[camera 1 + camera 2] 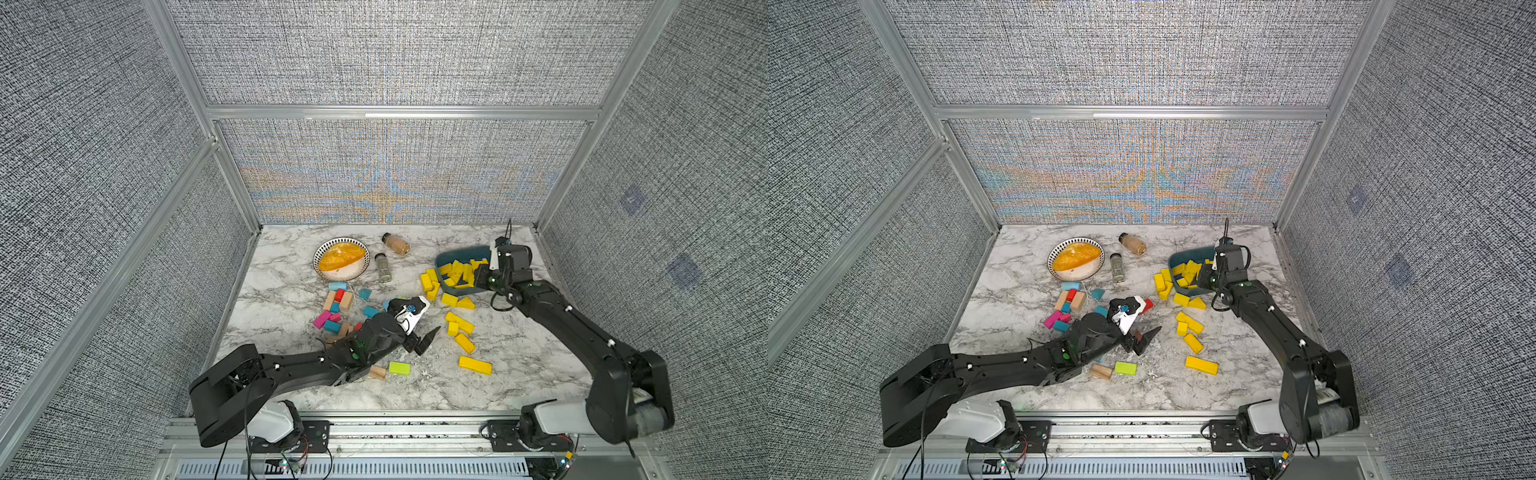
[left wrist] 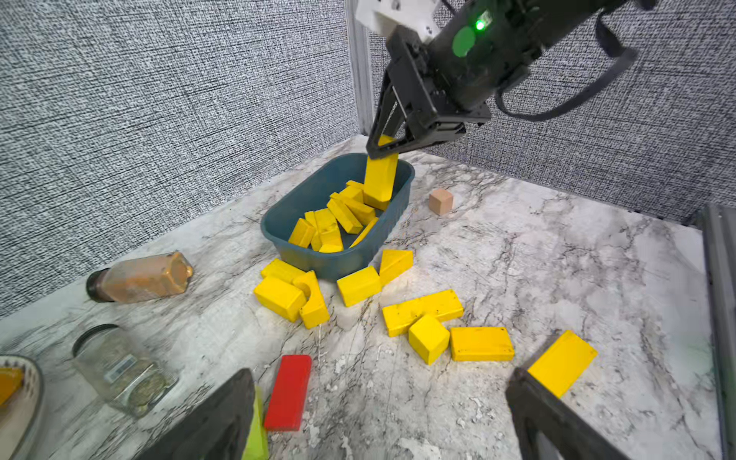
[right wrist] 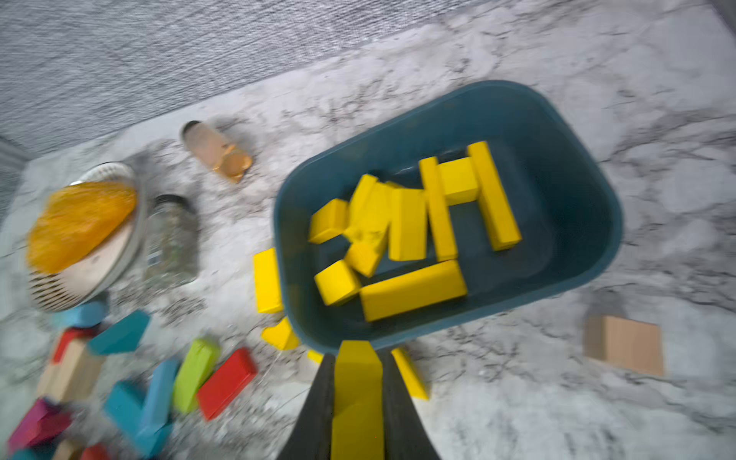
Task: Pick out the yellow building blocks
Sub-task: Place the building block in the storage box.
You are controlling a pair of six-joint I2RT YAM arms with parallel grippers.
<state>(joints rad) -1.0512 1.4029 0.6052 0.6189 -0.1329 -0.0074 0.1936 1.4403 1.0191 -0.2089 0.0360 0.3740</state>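
Note:
A dark blue bin [image 1: 457,251] [image 2: 318,259] at the back right holds several yellow building blocks [image 3: 412,288]. My right gripper [image 2: 378,149] [image 3: 357,358] hangs over the bin's near rim, shut on a yellow bar [image 2: 381,175] that points down into it. More yellow blocks lie loose on the marble in front of the bin [image 1: 459,322] [image 2: 422,310], the nearest a long bar [image 1: 475,365]. My left gripper [image 1: 424,320] [image 2: 382,398] hovers mid-table, left of those blocks, open, holding nothing.
A patterned bowl [image 1: 320,266] of orange food and two lying spice jars [image 1: 397,244] [image 1: 383,268] are at the back. Blue, red, pink and tan blocks [image 1: 338,307] lie left. A red bar [image 2: 288,392], a lime block [image 1: 399,368] and a tan cube [image 2: 441,201] are nearby.

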